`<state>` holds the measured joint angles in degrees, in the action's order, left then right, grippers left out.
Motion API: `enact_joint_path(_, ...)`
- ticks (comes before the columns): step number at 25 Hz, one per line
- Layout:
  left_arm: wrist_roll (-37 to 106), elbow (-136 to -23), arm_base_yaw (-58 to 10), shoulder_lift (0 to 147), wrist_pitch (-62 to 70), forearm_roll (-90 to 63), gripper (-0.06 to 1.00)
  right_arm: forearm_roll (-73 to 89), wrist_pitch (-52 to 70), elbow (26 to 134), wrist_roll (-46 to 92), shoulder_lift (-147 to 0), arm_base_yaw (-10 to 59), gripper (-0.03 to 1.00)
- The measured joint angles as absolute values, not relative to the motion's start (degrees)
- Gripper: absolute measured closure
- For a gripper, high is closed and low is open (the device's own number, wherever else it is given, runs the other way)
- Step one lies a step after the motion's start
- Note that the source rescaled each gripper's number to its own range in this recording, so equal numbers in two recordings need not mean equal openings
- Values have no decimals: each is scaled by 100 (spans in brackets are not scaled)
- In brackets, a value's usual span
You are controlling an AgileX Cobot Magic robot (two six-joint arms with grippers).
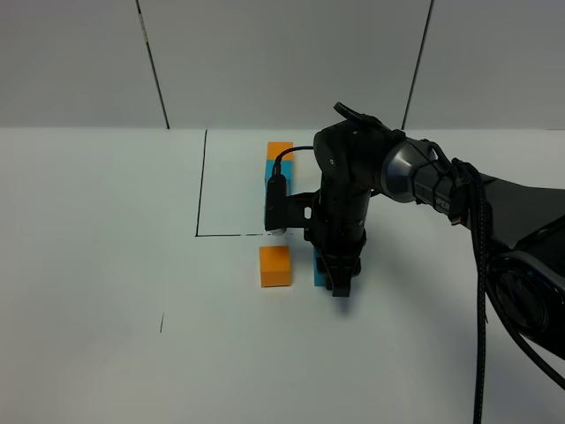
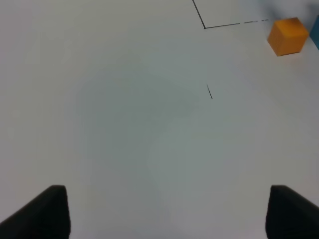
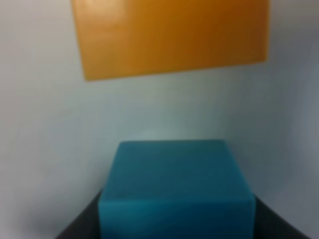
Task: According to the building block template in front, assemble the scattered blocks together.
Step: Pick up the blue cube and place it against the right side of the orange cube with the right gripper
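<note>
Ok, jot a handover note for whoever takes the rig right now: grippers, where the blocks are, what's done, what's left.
Left gripper: open, empty, over bare table.
Right gripper: shut on the loose blue cube.
Loose orange cube: on the table beside it, with a gap between them.
Template: orange-and-blue pair behind, touching, partly hidden by the arm.
Done: blue cube gripped.
Left: bring it against the orange cube to match the template, then release.

Orange cube near cyan cube
</note>
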<state>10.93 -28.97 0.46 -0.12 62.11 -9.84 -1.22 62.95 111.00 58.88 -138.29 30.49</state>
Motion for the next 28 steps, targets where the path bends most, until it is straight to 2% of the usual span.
enact_joint_path(28, 1093, -2897, 48, -12, 6211, -984, 26, -199, 6471, 11431, 5694, -14016, 3169, 97)
